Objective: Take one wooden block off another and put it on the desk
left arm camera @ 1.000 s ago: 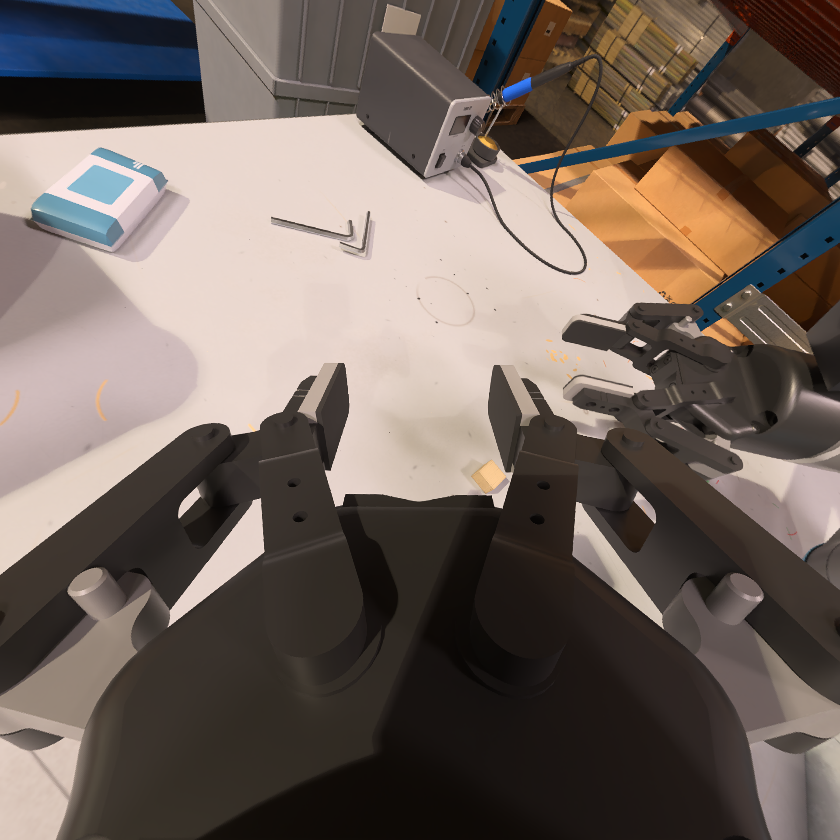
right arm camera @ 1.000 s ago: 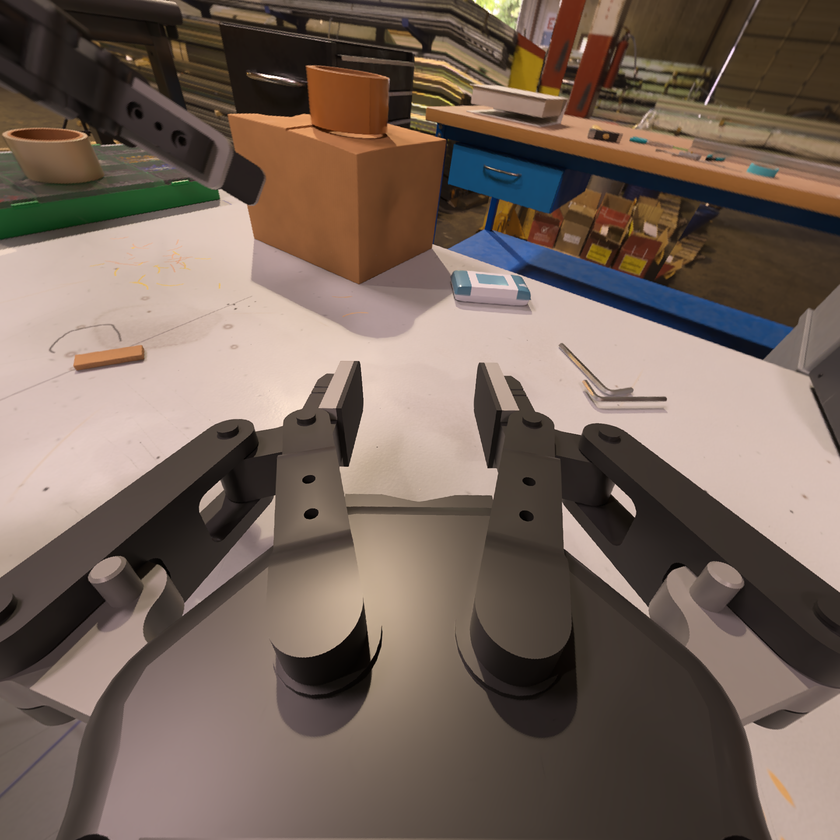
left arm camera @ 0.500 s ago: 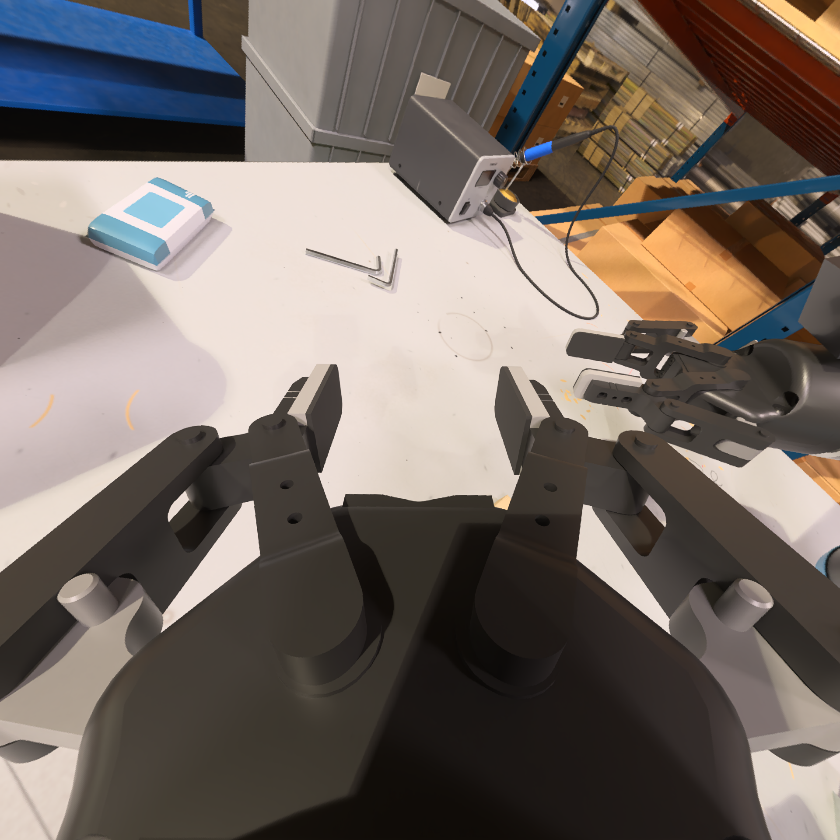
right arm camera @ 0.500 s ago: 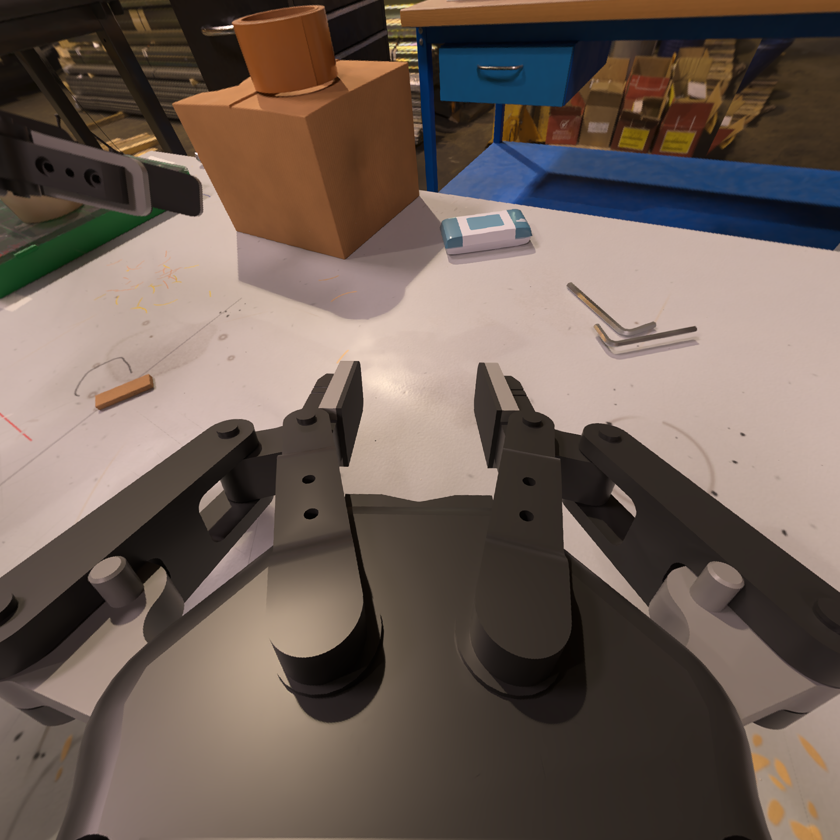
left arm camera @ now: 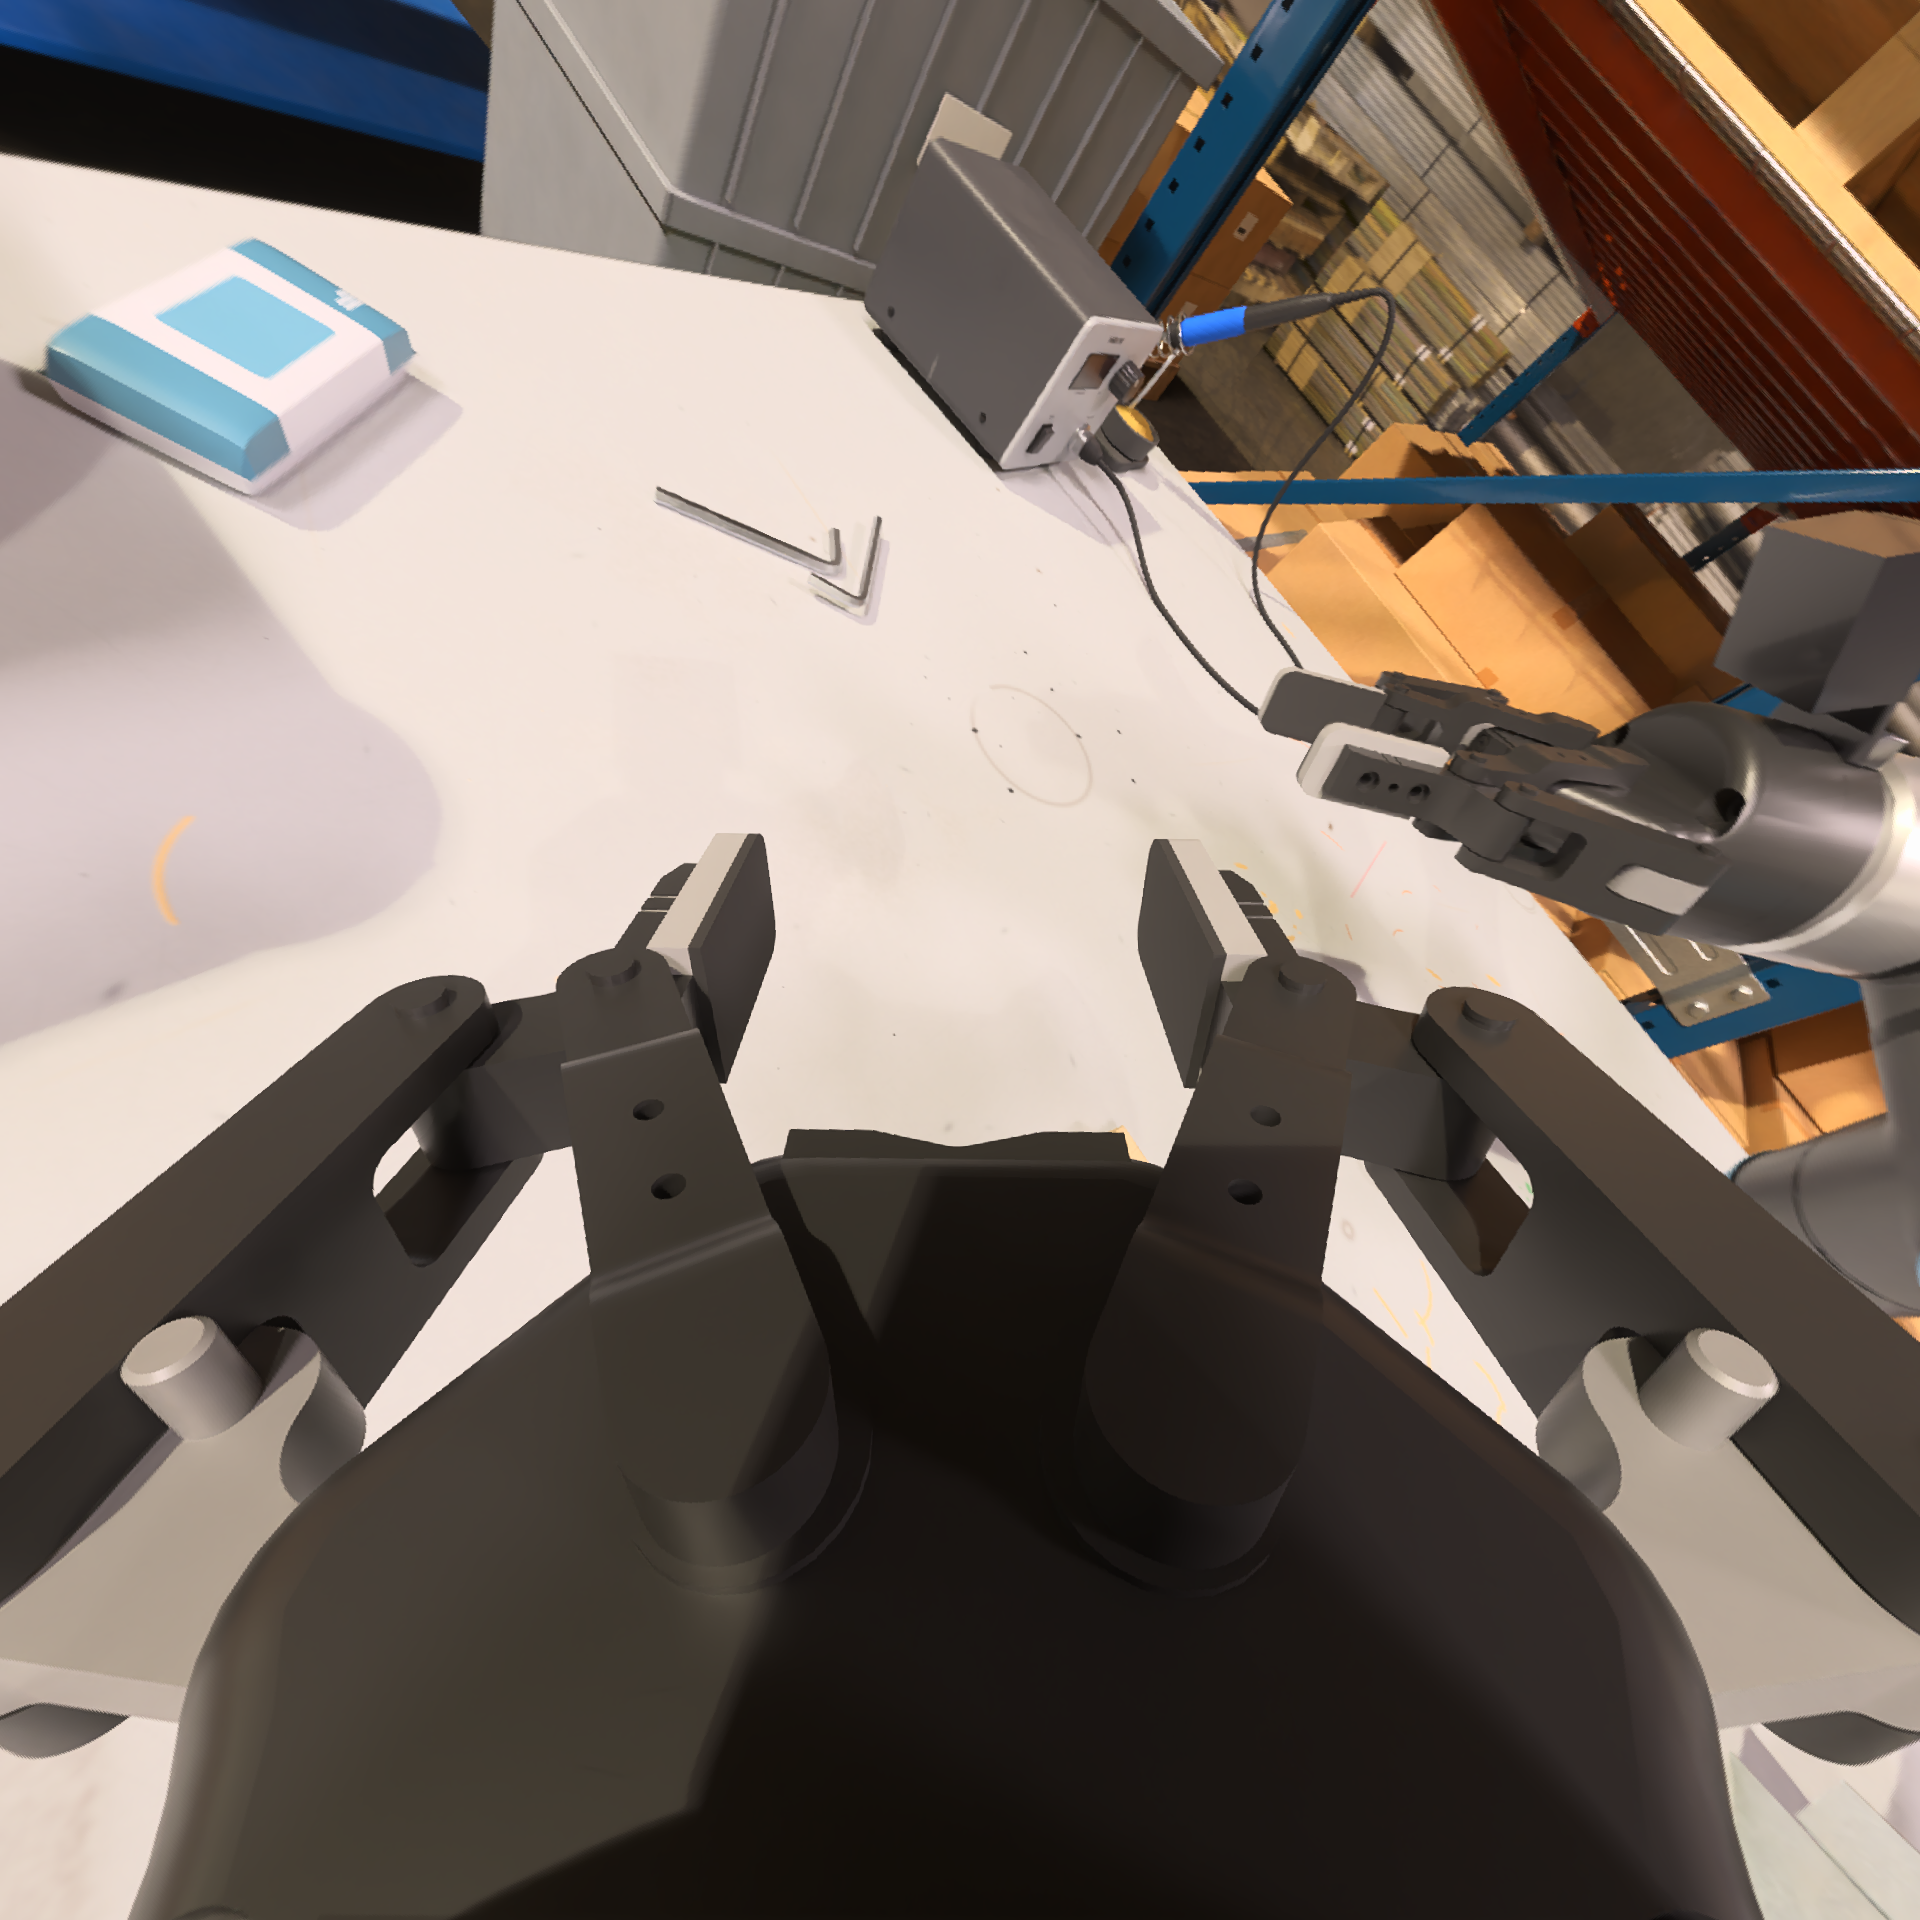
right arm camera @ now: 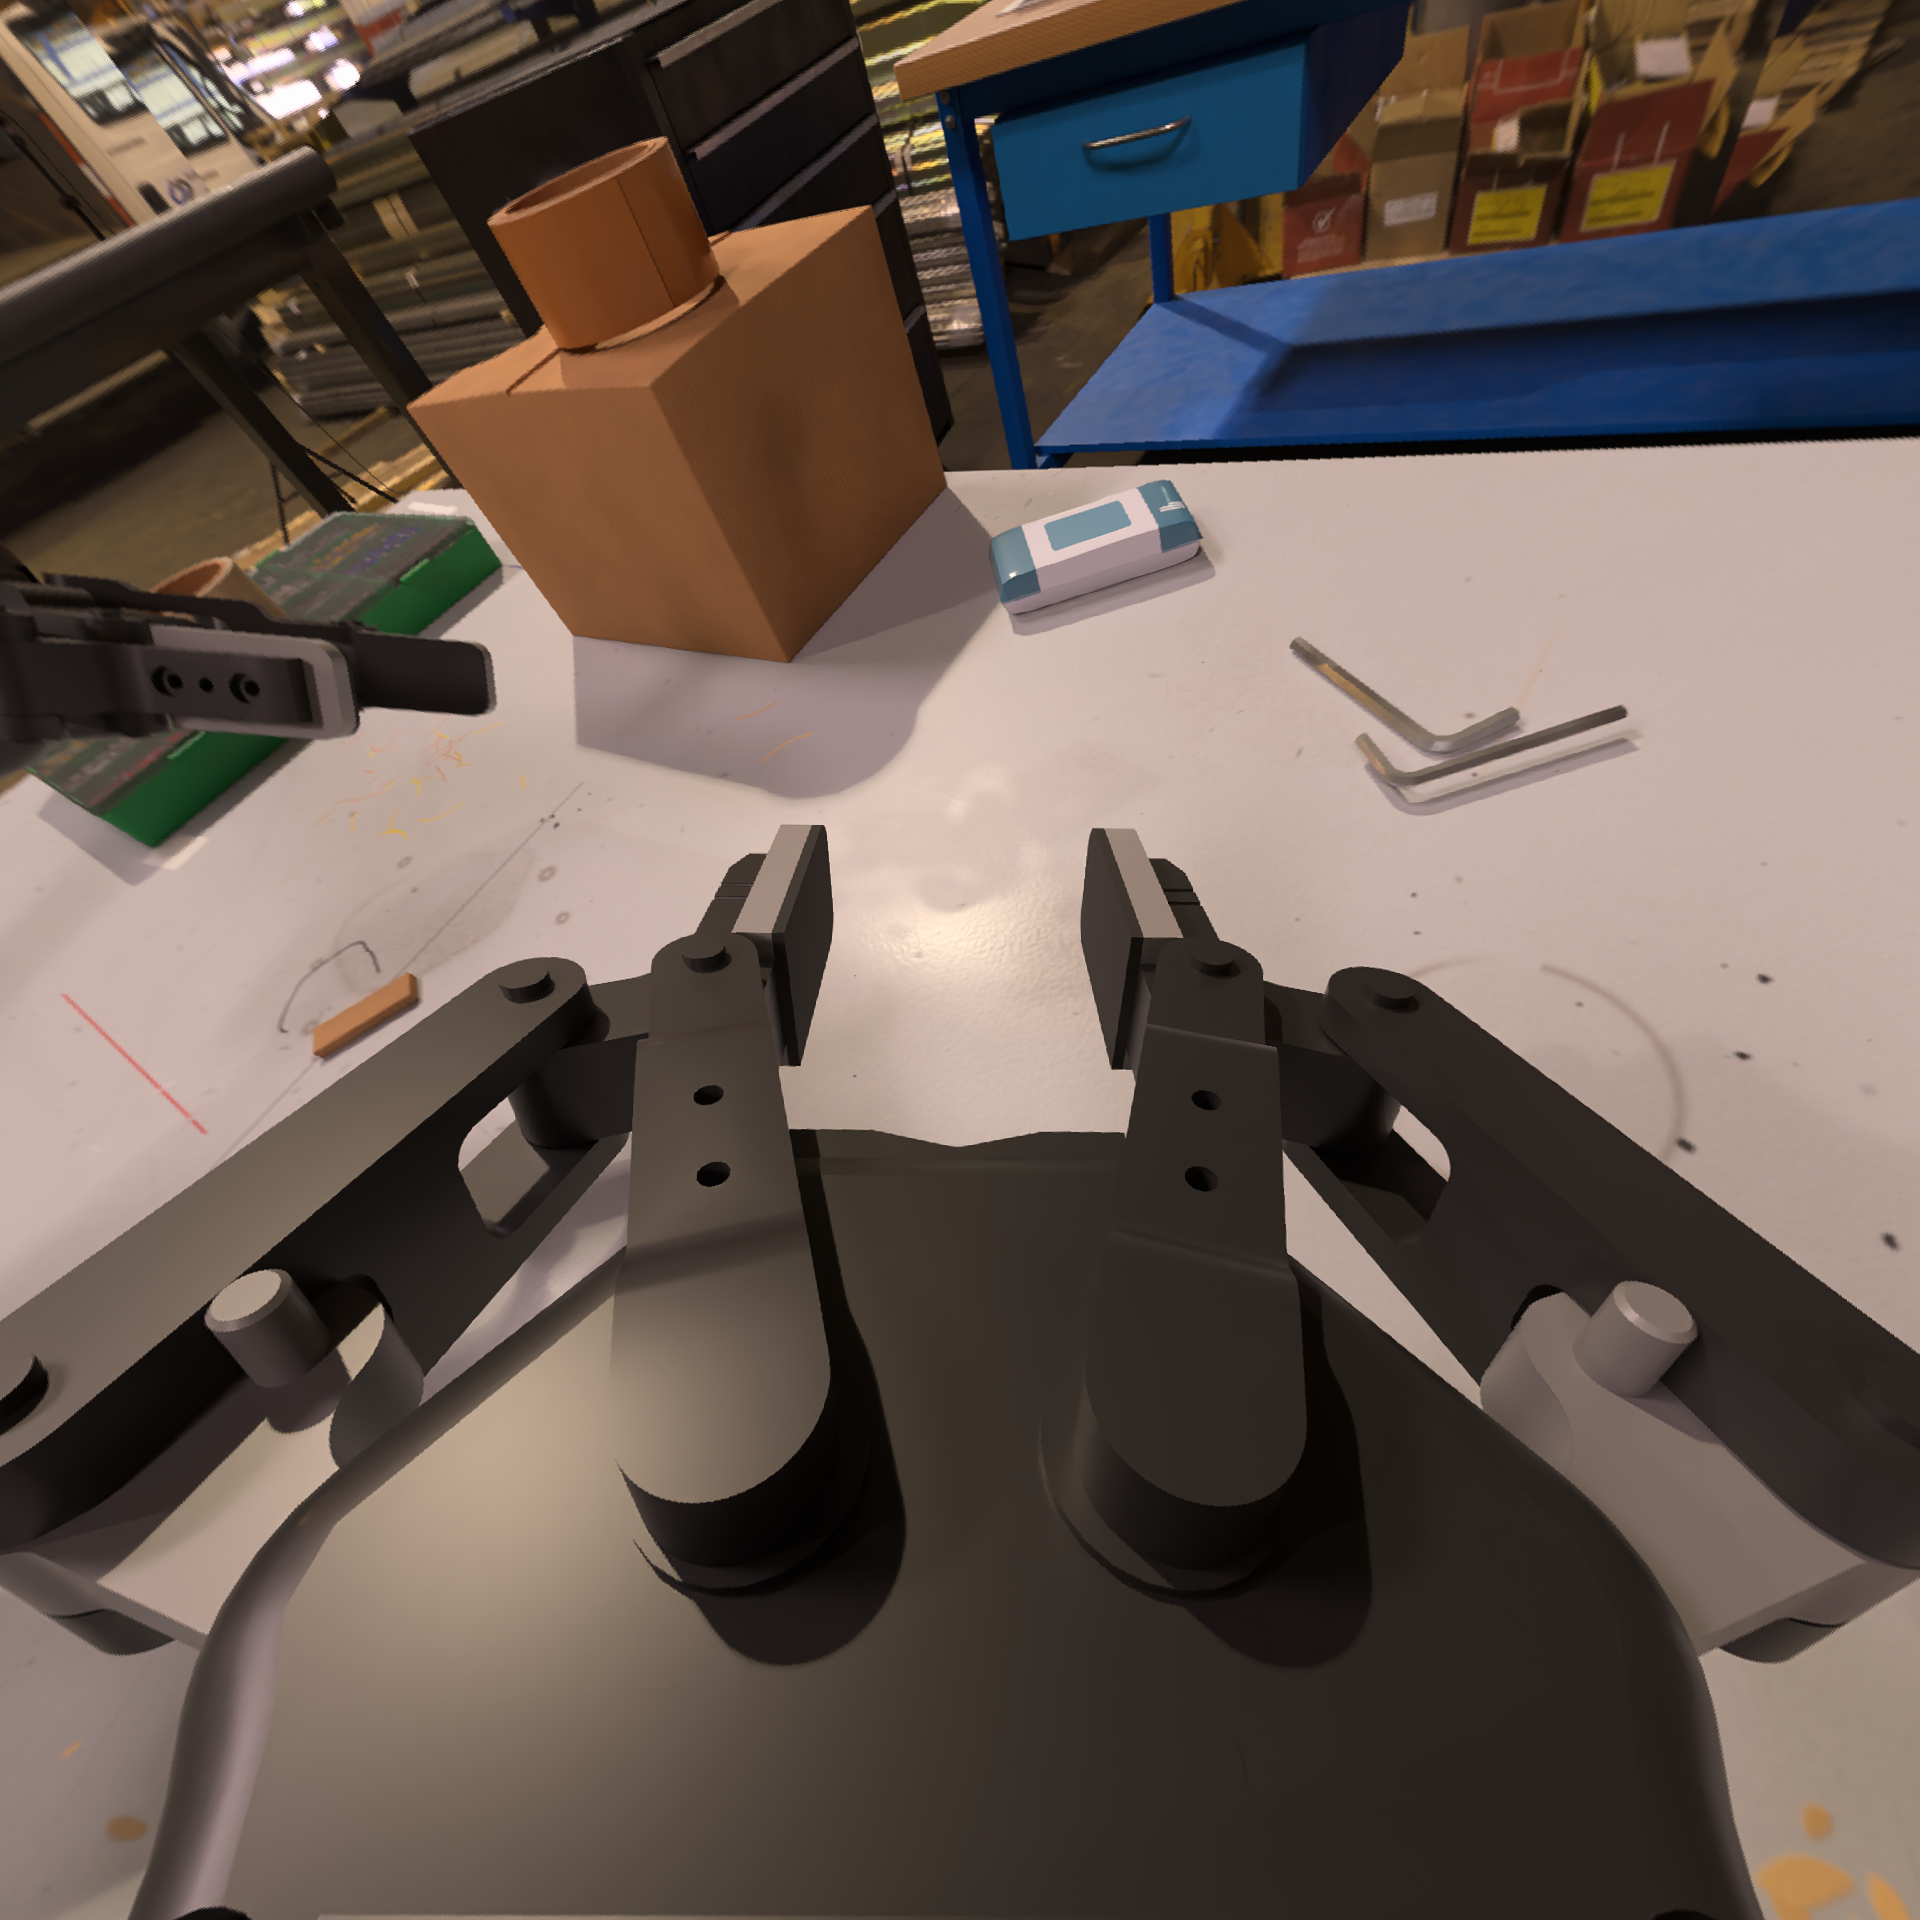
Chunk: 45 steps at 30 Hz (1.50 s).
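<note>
A thin tan wooden block point(right arm camera: 366, 1015) lies flat on the white desk point(right arm camera: 1351, 1039), left of my right gripper point(right arm camera: 956, 914). That gripper is open and empty above bare desk. My left gripper point(left arm camera: 956, 935) is also open and empty, above the desk. In the left wrist view only a pale sliver of a block point(left arm camera: 1119, 1130) shows at the edge of the gripper body. The right gripper point(left arm camera: 1304, 732) shows at the right of the left wrist view. The left gripper point(right arm camera: 436, 675) shows at the left of the right wrist view, higher than the block. I see no second block.
A cardboard box point(right arm camera: 707, 457) with a brown roll point(right arm camera: 608, 244) on top stands at the back. A green tray point(right arm camera: 156, 790), a blue-white box point(right arm camera: 1096, 540) point(left arm camera: 229, 364), two hex keys point(right arm camera: 1455, 727) point(left arm camera: 810, 551) and a soldering station point(left arm camera: 1008, 353) with its cable lie around.
Both grippers stayed open. The left wrist view tilted up and the pale block slid under the gripper body. The right gripper swung, so the block now sits lower left in its view.
</note>
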{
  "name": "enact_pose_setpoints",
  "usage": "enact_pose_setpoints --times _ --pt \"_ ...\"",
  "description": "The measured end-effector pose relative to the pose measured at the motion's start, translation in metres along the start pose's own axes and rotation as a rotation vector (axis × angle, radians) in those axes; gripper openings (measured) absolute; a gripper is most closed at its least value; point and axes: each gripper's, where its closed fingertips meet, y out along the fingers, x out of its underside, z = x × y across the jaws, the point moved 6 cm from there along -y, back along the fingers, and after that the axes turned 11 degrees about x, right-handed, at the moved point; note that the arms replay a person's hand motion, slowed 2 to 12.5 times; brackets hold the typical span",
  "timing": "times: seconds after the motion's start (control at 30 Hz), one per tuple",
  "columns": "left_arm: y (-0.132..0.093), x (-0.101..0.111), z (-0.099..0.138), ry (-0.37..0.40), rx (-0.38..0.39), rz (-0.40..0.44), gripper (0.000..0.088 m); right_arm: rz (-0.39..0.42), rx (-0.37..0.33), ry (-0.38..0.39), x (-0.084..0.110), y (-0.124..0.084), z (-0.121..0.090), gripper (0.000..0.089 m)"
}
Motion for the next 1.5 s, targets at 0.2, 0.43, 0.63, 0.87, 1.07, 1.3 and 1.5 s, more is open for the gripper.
enact_pose_setpoints --times 0.2,0.43,0.63,0.87,1.07,1.3,1.5 --pt "0.006 0.005 0.000 -0.034 0.043 -0.015 0.0621 -0.025 -0.069 0.090 0.001 0.004 0.008 0.0435" --pt "0.013 0.008 0.003 -0.033 0.069 -0.014 0.0618 -0.020 -0.187 0.208 0.004 0.004 0.009 0.0429" --pt "0.018 0.011 0.006 -0.022 0.065 -0.021 0.0623 0.019 -0.249 0.310 0.010 0.002 0.011 0.0425" --pt "0.022 0.013 0.009 -0.004 0.055 -0.039 0.0647 0.060 -0.274 0.357 0.018 0.002 0.014 0.0423" --pt "0.025 0.014 0.011 0.019 0.039 -0.044 0.0659 0.055 -0.244 0.347 0.025 0.003 0.016 0.0426" --pt "0.026 0.016 0.009 0.054 -0.013 -0.049 0.0673 0.036 -0.212 0.301 0.029 0.004 0.013 0.0458" --pt "0.027 0.019 0.006 0.079 -0.061 -0.059 0.0685 0.009 -0.202 0.273 0.030 0.005 0.009 0.0479"
